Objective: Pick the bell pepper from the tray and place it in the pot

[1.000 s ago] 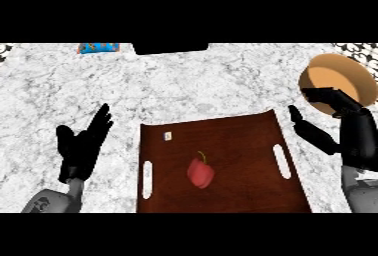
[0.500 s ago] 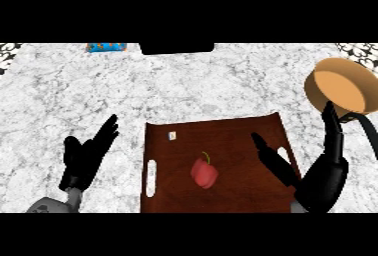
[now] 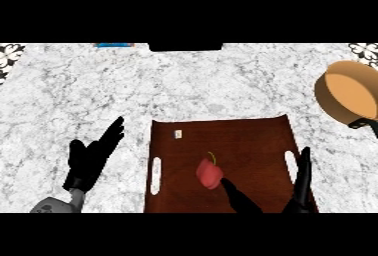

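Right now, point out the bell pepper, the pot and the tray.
bell pepper [image 3: 209, 175]: head view, middle of its red body.
pot [image 3: 353, 94]: head view, its bare inside.
tray [image 3: 247, 142]: head view, bare brown surface.

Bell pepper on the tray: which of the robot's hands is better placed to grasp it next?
Probably right: the right hand is open over the tray, thumb beside the bell pepper, and the pot sits on that side. The left hand rests open beside the tray.

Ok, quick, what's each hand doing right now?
Left hand: open, holding nothing.
Right hand: open, by the bell pepper, not gripping it.
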